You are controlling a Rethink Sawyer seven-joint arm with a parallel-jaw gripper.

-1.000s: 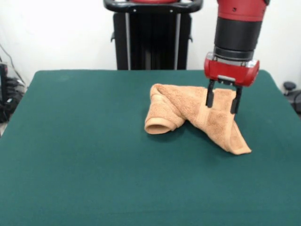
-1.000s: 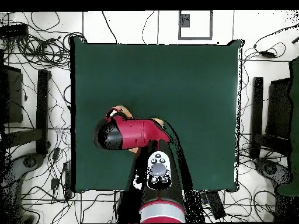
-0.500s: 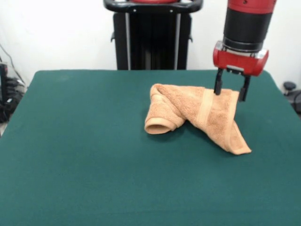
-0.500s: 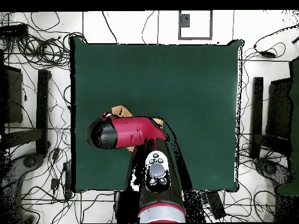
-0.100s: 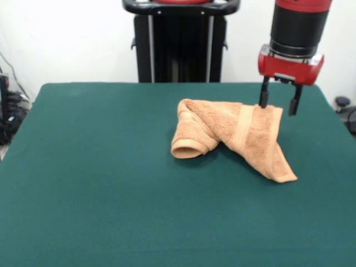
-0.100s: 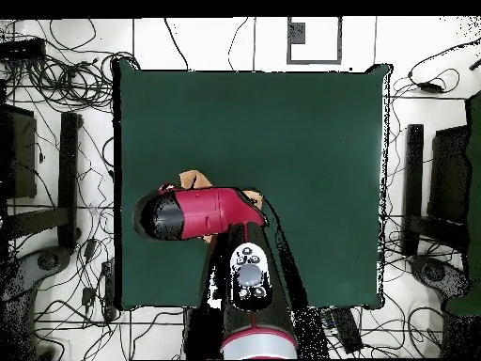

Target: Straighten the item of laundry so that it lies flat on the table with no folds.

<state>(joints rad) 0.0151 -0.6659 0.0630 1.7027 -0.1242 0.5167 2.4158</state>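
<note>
1. One light orange-tan terry-cloth towel (image 5: 231, 137), bunched slightly right of centre on the dark green felt-topped table (image 5: 100, 183) in the front view; nowhere near flat.
2. Rolled into a tube at its left end, draped down to a pointed corner at the near right, with a woven band running across the sloped part.
3. Red and black two-fingered gripper (image 5: 277, 102) hovered at the towel's far right corner, fingers parted, nothing between them; tips level with the cloth's top edge, contact impossible to call.
4. Mostly hidden under the arm from overhead, only slivers of towel (image 6: 195, 177) peeking out.
5. Judged soft, light and limp: likely to sag and drag under any pull, no stiffness to push against.
6. Best hold, by the look of it: a free corner or banded hem, pinched and drawn outward to unroll that tube.
</note>
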